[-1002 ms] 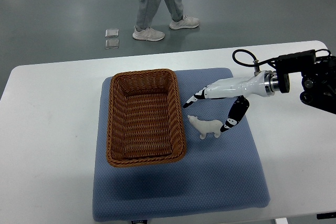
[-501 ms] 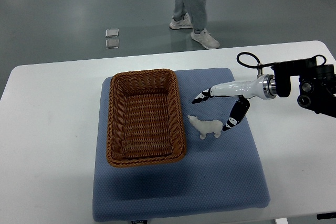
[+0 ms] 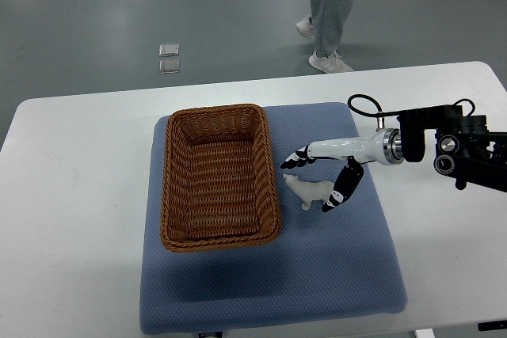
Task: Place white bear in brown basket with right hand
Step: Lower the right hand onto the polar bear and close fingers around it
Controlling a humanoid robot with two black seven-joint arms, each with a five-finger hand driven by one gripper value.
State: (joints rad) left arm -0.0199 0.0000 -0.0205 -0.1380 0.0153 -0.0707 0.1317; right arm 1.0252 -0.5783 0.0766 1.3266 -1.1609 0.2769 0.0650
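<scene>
Setting: grey floor behind a white bench (image 3: 79,195); a person's legs (image 3: 333,5) pass at the far side, well clear of the work, and two small clear squares (image 3: 168,58) lie on the floor.
Work surface: a blue mat (image 3: 317,275) covers the middle of the bench and carries both the basket and the toy.
White bear (image 3: 310,191): it stands on the mat just beside the basket's right rim, head toward the basket, not lifted.
Brown basket (image 3: 218,176): a rectangular wicker basket, empty, with a raised woven rim.
Right robot hand (image 3: 317,178): it comes in from the right with fingers spread wide around the bear, upper fingers (image 3: 295,158) above its head and the lower digit (image 3: 339,192) at its rump. Nothing is gripped; whether any tip touches the toy cannot be told.
Left arm: not in view.
Risk, grip: the bear is small, smooth and narrow, so I judge that an uneven closure could pinch only the head or rump and squirt it out sideways.
Risk, tipping: a fingertip landing early could knock the bear over or shove it against the wicker.
Risk, transfer: with the rim so near, a low carry could catch the bear or a finger on the edge and drop it outside.
</scene>
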